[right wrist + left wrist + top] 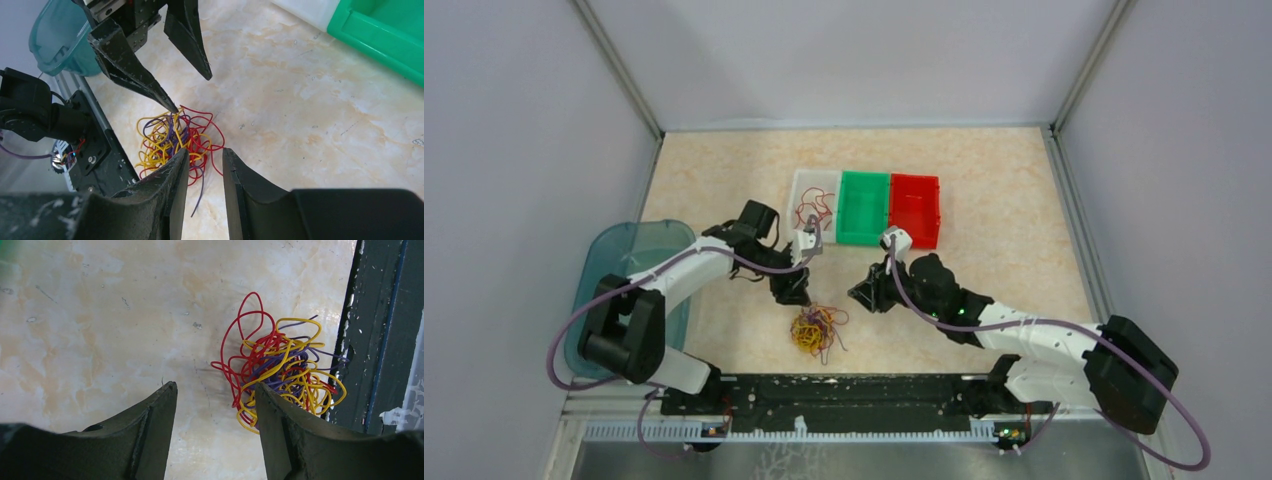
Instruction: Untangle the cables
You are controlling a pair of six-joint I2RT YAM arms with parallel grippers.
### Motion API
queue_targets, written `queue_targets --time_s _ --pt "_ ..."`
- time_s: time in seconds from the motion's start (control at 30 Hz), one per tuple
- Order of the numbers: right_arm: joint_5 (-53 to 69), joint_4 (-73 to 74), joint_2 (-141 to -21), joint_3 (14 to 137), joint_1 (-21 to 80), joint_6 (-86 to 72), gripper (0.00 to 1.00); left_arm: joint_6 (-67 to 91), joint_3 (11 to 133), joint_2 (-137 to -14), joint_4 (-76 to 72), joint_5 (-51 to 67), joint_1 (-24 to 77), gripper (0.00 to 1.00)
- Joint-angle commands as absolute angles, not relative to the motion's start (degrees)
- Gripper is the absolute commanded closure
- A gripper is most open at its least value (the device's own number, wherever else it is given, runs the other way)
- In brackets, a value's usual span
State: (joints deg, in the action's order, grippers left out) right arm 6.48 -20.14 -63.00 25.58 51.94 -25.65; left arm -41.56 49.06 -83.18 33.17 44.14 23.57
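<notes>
Cables lie bunched in a roundish clump just beyond the black rail, with no clear long axis and one purple end trailing toward it. Your left gripper hangs released; your right gripper stands narrowly parted, empty.

cables partly behind left fingers, green bin cut off

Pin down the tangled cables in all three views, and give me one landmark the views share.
Top external: the cable tangle lies low at centre, just beyond the black base rail.
Left wrist: the cable tangle sits right of centre, beside the black base rail at the right edge.
Right wrist: the cable tangle sits left of centre, with the black base rail to its left.
Shared landmark: the black base rail.
</notes>
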Motion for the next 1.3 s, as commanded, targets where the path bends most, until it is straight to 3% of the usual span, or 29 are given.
queue_targets --time_s 0.0,0.13,0.27,0.6,0.8,0.97,1.2,1.27 --pt "5.36 -22.04 -61.51 26.84 52.00 -25.76 0.68 -41.86 49.46 -85.72 32.19 44.49 24.72 0.35" --pt "5.18 -22.31 -60.78 27.00 51.95 -26.04 0.69 -41.44 48.33 -87.03 28.91 41.11 24.84 0.40" --pt "5.13 -22.25 -59.44 26.94 51.94 -26.36 0.71 -40.74 49.07 -87.80 27.97 40.11 24.83 0.51" --pt "3.48 -21.88 -57.13 26.09 51.95 -26.71 0.79 -39.97 51.57 -85.01 31.87 46.14 25.12 1.00" --pt "1.85 -21.91 -56.61 24.95 51.94 -26.22 0.79 -40.29 60.35 -79.82 36.37 44.73 25.08 1.00" --pt "2.15 -24.51 -59.95 24.43 51.94 -25.27 0.68 -42.13 65.50 -77.46 43.15 44.98 25.09 1.00" --pt "4.64 -28.41 -67.70 25.32 51.95 -23.28 0.58 -43.64 62.84 -71.94 44.21 44.69 25.05 1.00" --pt "4.25 -29.84 -67.99 25.86 51.99 -23.33 0.50 -42.71 63.63 -70.89 44.21 44.80 25.13 1.00"
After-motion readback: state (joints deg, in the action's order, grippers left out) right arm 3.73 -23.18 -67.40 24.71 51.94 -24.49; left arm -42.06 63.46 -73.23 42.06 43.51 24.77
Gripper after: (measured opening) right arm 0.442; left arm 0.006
